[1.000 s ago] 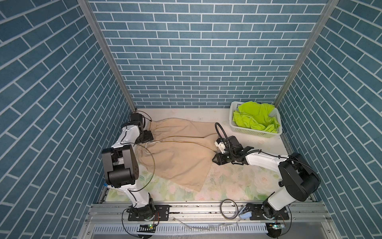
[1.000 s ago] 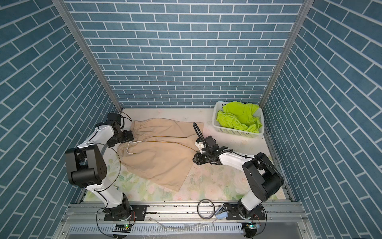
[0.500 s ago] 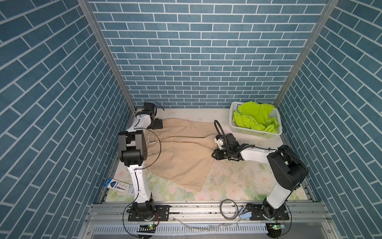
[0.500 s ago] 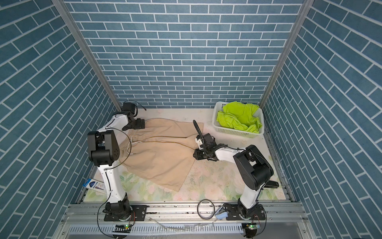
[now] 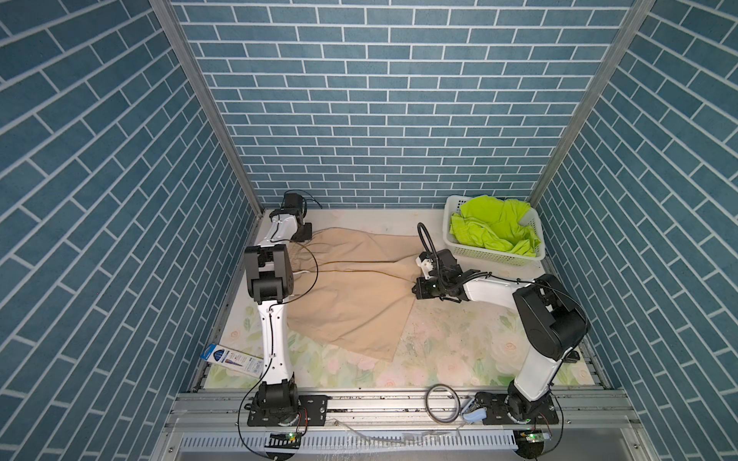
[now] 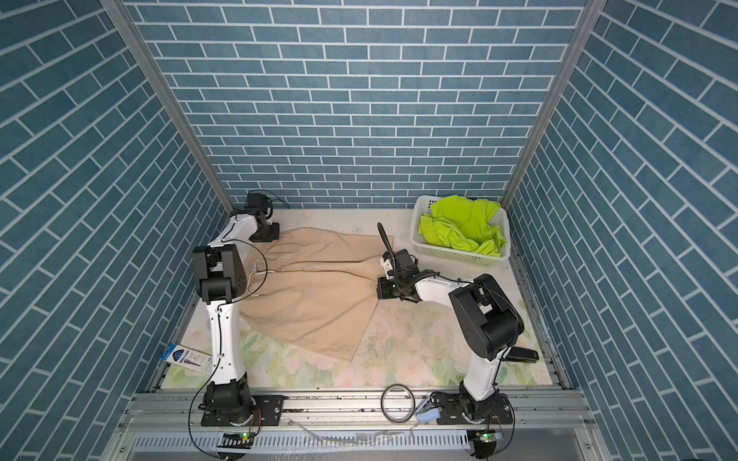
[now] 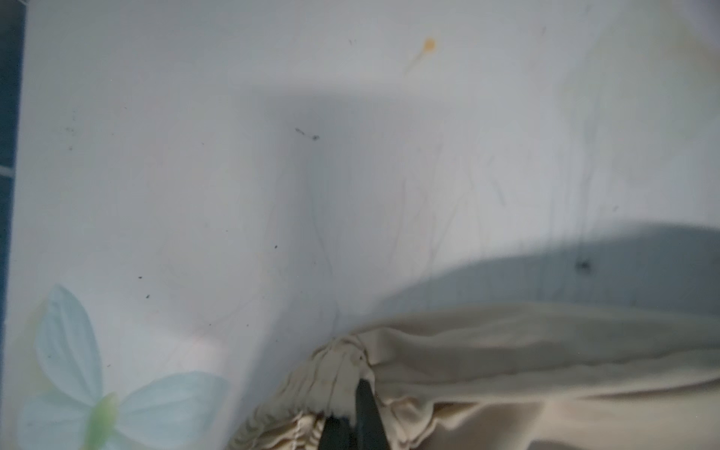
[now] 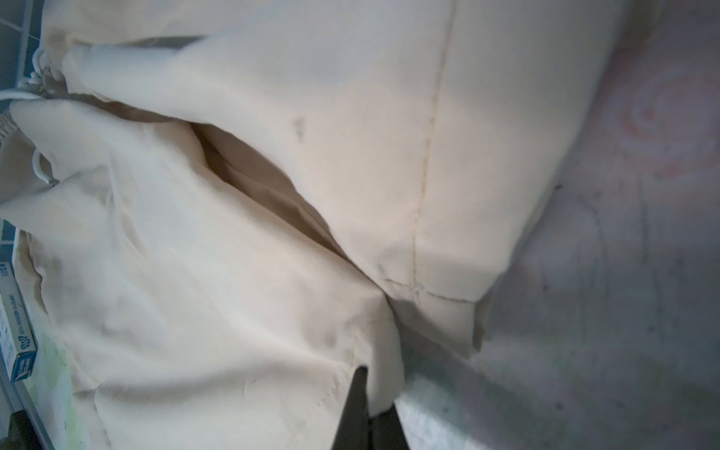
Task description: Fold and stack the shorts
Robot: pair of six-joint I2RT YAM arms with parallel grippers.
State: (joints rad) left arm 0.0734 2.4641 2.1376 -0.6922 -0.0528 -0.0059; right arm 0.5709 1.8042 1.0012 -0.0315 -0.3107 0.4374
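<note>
Beige shorts (image 5: 351, 295) lie spread on the surface (image 5: 459, 343) between both tools. The left tool (image 7: 350, 409) is clamped on the gathered waistband at the far-left corner, and the right tool (image 8: 370, 401) is pinched closed on the fabric's right edge. Lime-green shorts (image 5: 495, 229) sit heaped in the white basket (image 5: 489, 255) at far right, just beyond the right tool.

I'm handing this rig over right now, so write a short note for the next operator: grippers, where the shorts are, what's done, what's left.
Left gripper: shut on the beige shorts' waistband corner, far left.
Right gripper: shut on the beige shorts' leg hem at its inner corner.
Beige shorts: spread on the table, unfolded. Green shorts: crumpled in the white basket.
Done: nothing folded or stacked.
Left: fold beige, fetch and fold green, stack.
</note>
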